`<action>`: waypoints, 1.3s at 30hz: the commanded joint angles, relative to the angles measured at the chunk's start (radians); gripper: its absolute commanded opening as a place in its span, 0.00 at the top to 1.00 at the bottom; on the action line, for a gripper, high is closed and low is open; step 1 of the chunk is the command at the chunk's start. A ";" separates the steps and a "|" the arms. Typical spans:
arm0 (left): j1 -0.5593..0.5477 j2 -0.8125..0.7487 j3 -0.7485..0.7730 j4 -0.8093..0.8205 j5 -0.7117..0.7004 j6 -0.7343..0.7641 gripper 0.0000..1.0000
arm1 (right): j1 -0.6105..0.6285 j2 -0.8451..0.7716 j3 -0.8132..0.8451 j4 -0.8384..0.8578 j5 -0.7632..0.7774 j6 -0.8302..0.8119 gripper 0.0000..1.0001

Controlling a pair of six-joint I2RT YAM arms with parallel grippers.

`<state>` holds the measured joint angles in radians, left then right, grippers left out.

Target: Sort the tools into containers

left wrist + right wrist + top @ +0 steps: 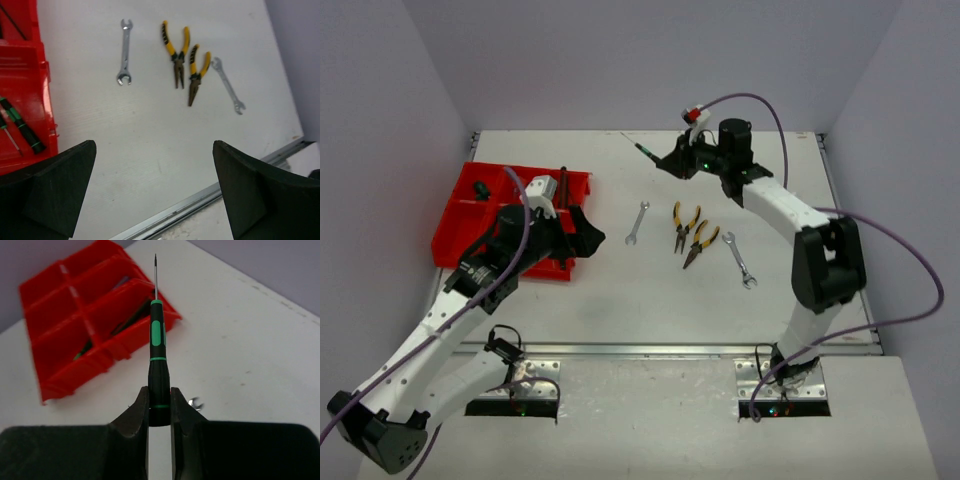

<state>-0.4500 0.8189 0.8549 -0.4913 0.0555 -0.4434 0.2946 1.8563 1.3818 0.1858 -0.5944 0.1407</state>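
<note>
My right gripper [159, 405] is shut on the butt of a black and green screwdriver [156, 355], held above the table with its tip toward the red tray [65, 325]. From above, that gripper [672, 162] hangs over the far middle of the table. The left gripper [155, 185] stands open and empty beside the tray's right edge [25, 75]. On the table lie a silver wrench [124, 52], two yellow-handled pliers [176, 50] [196, 75] and a second wrench [227, 85]. Green and black screwdrivers [22, 127] lie in a tray compartment.
The tray [460, 215] sits at the left of the table, partly under my left arm. A metal rail [670, 348] runs along the table's near edge. Grey walls close in the left, right and far sides.
</note>
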 commanded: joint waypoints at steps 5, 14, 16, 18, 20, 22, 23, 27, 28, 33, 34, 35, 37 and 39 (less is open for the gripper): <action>0.007 -0.145 -0.155 0.610 0.195 -0.280 0.00 | 0.084 -0.477 -0.577 0.615 -0.127 0.548 1.00; -0.003 -0.038 -0.217 0.848 0.366 -0.363 0.14 | 0.227 -0.687 -0.746 0.712 -0.145 0.651 1.00; -0.006 0.001 -0.203 0.824 0.380 -0.365 0.21 | 0.257 -0.696 -0.741 0.711 -0.163 0.641 1.00; -0.007 0.040 -0.183 0.797 0.414 -0.362 0.33 | 0.271 -0.698 -0.746 0.712 -0.169 0.635 1.00; -0.009 0.062 -0.171 0.785 0.443 -0.362 0.41 | 0.282 -0.702 -0.750 0.715 -0.170 0.631 1.00; -0.011 0.060 -0.180 0.807 0.456 -0.371 0.63 | 0.293 -0.706 -0.756 0.718 -0.170 0.625 1.00; -0.012 0.050 -0.187 0.840 0.464 -0.375 0.72 | 0.300 -0.705 -0.760 0.719 -0.165 0.624 1.00; -0.016 0.028 -0.209 0.960 0.526 -0.408 0.79 | 0.316 -0.673 -0.761 0.743 -0.159 0.632 1.00; -0.017 0.031 -0.207 0.969 0.539 -0.409 0.78 | 0.318 -0.665 -0.759 0.752 -0.157 0.635 1.00; -0.018 0.050 -0.201 0.969 0.557 -0.399 0.82 | 0.325 -0.634 -0.751 0.791 -0.150 0.657 1.00; -0.018 0.053 -0.199 0.963 0.554 -0.395 0.86 | 0.325 -0.629 -0.750 0.795 -0.152 0.659 1.00; -0.018 0.054 -0.194 0.947 0.547 -0.386 0.89 | 0.327 -0.626 -0.751 0.796 -0.154 0.659 1.00; -0.018 0.060 -0.162 0.870 0.494 -0.338 1.00 | 0.328 -0.627 -0.761 0.794 -0.145 0.651 0.99; -0.018 0.070 -0.097 0.718 0.401 -0.253 1.00 | 0.327 -0.643 -0.780 0.780 -0.111 0.638 0.81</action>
<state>-0.4616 0.8777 0.6604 0.3622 0.5437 -0.8086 0.6123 1.2262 0.6090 0.9161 -0.7398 0.7914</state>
